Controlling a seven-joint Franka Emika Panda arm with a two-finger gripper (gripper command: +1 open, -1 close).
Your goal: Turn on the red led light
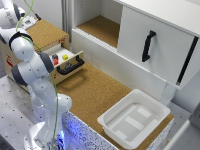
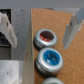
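Tool point(image 2: 40, 27): released, its two pale fingers point(image 2: 71, 27) spread wide, one each side of the lamps. Small round red led light point(image 2: 45, 37) in a metal ring: on cork worktop point(image 2: 55, 15), between the fingers. Round blue lamp point(image 2: 50, 58): just beside the red one.

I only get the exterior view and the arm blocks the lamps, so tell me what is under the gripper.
Observer: The wrist view shows the red led light under the gripper, between its open fingers.
Operator: Report what sits next to it.
Observer: A blue lamp sits close beside it on the same cork surface.
Operator: Say whether a finger touches the red one.
Observer: No contact shows; both fingers stand apart from it.
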